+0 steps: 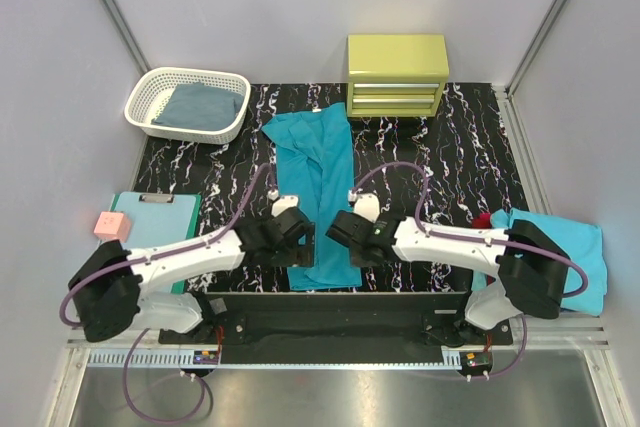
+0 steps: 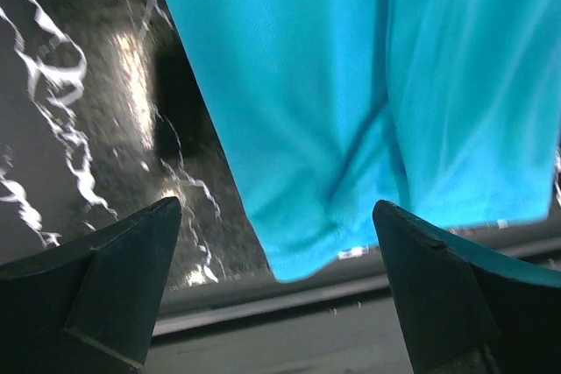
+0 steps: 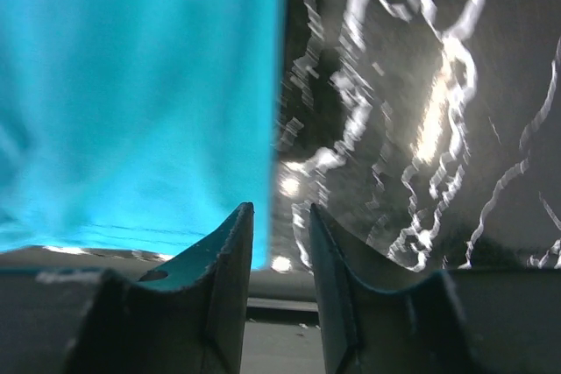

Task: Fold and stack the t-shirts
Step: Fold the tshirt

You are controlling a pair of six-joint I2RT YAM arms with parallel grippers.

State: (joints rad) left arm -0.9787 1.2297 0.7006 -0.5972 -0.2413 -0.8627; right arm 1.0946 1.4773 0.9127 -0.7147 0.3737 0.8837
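The teal t-shirt (image 1: 318,177) lies as a long narrow strip down the middle of the black marbled mat, its hem at the near edge. My left gripper (image 1: 288,239) is wide open and empty, low over the shirt's near-left corner (image 2: 298,251). My right gripper (image 1: 347,237) is at the near-right corner, jaws a narrow gap apart with nothing between them; the shirt's right edge (image 3: 131,85) lies just left of the gap. A lighter turquoise shirt (image 1: 565,247) and a red one (image 1: 483,219) lie at the right. A dark blue shirt (image 1: 200,105) is in the basket.
A white basket (image 1: 150,122) stands at the back left and a yellow-green drawer chest (image 1: 396,74) at the back. A mint-green clipboard (image 1: 150,222) and a pink block (image 1: 112,225) lie at the left. The mat's near edge runs just below both grippers.
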